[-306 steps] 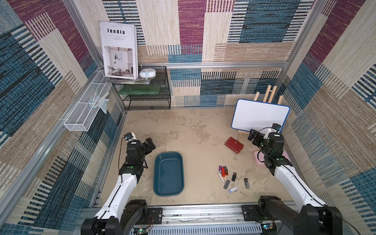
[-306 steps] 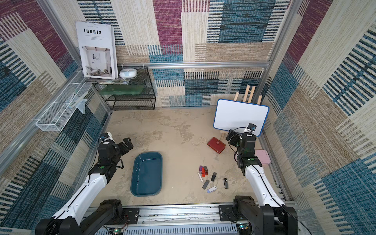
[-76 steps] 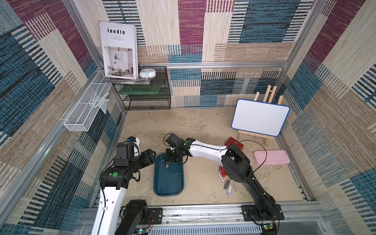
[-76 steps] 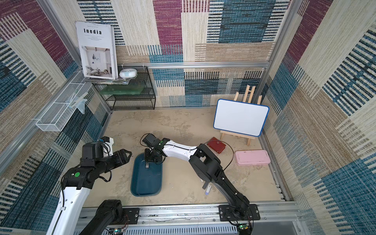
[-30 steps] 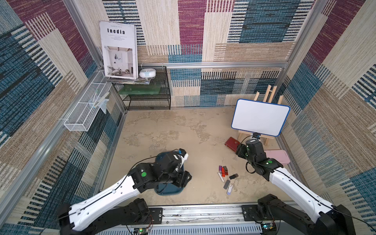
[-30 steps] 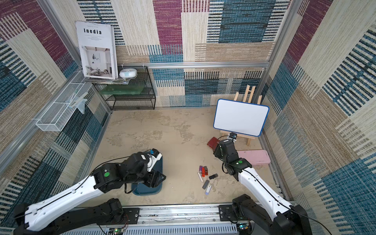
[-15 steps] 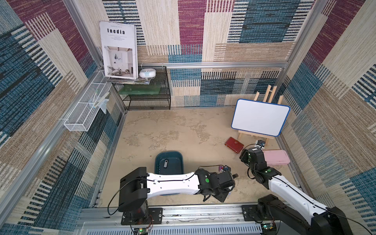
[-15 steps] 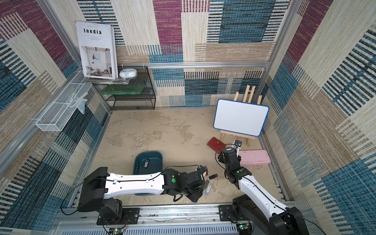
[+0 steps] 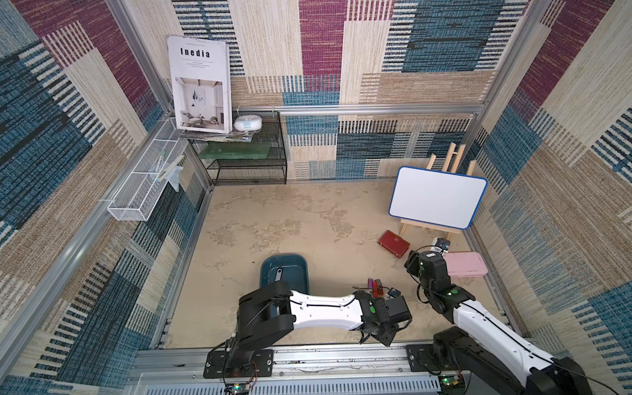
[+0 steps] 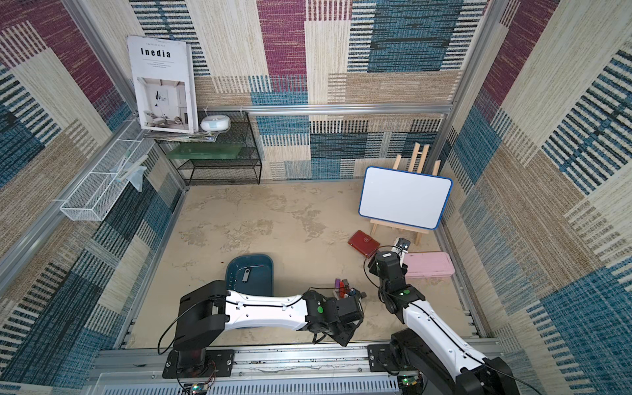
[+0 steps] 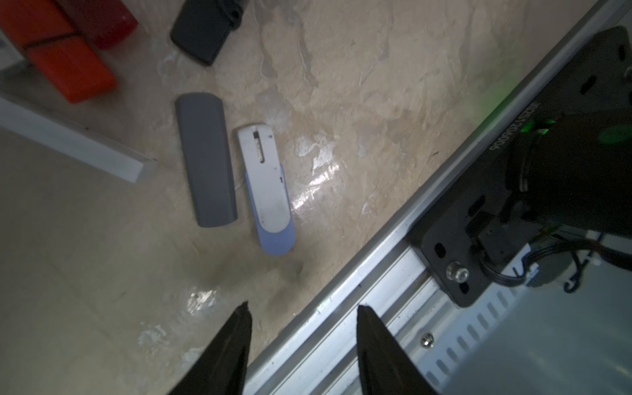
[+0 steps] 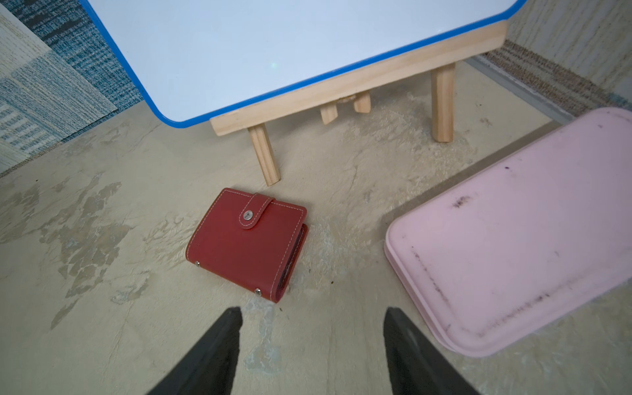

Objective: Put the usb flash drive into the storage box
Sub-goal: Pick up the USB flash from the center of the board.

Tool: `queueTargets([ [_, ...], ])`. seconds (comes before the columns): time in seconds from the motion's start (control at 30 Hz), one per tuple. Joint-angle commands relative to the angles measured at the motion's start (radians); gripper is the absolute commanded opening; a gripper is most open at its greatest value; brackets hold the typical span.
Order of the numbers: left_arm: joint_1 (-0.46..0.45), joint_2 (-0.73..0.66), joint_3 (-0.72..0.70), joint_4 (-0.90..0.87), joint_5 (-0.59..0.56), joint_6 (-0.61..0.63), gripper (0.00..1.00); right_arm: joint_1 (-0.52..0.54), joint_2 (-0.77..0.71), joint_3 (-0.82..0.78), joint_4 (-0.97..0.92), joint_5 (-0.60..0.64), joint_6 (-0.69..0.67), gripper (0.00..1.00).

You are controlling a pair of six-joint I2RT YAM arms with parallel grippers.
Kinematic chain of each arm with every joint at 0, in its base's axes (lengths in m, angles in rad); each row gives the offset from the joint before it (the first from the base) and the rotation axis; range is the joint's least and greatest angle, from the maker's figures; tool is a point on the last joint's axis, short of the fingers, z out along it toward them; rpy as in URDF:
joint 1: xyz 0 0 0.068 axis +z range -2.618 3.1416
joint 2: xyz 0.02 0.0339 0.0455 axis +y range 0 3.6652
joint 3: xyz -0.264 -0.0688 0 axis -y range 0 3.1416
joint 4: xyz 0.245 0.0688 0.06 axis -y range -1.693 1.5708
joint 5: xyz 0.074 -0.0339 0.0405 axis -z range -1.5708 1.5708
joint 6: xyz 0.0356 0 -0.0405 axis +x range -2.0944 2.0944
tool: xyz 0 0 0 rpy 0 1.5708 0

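Note:
The dark teal storage box lies front left of middle, with one black and silver usb flash drive inside. Several more flash drives lie on the floor to its right; the left wrist view shows a white and blue one, a grey one, a black one and red ones. My left gripper hangs open and empty over the front rail, short of the white and blue drive. My right gripper is open and empty above bare floor.
A red wallet and a flat pink case lie close to the right gripper. A whiteboard on a wooden easel stands behind them. A black wire shelf is at the back left. The aluminium front rail borders the floor.
Over the last second my left arm swung from above the storage box across to the right, over the loose flash drives. The right arm drew back slightly toward the pink case.

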Motion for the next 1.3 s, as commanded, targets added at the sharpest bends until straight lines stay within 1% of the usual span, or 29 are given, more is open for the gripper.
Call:
queueTargets([
  [0.0, 0.010, 0.025, 0.007, 0.016, 0.000, -0.012, 0.53, 0.000, 0.003, -0.005, 0.018, 0.017, 0.010, 0.71],
  [0.1, 0.016, 0.047, 0.011, 0.019, -0.002, -0.018, 0.51, 0.000, 0.005, -0.008, 0.019, 0.018, 0.013, 0.71],
  [0.37, 0.029, 0.087, 0.024, 0.030, -0.018, -0.016, 0.51, 0.000, 0.019, -0.008, 0.023, 0.018, 0.014, 0.71],
  [0.63, 0.029, 0.143, 0.096, -0.060, -0.098, -0.005, 0.49, -0.001, 0.026, -0.008, 0.025, 0.016, 0.017, 0.71],
  [0.83, 0.029, 0.169, 0.132, -0.135, -0.192, -0.015, 0.49, 0.000, 0.032, -0.009, 0.030, 0.012, 0.015, 0.71],
  [1.0, 0.027, 0.205, 0.170, -0.176, -0.224, -0.006, 0.45, -0.001, 0.038, -0.009, 0.030, 0.013, 0.016, 0.71],
  [1.13, 0.022, 0.212, 0.167, -0.182, -0.218, -0.004, 0.40, 0.000, 0.038, -0.008, 0.030, 0.014, 0.016, 0.71],
  [1.27, 0.009, 0.223, 0.171, -0.207, -0.212, 0.000, 0.39, 0.000, 0.041, -0.008, 0.032, 0.014, 0.016, 0.71],
])
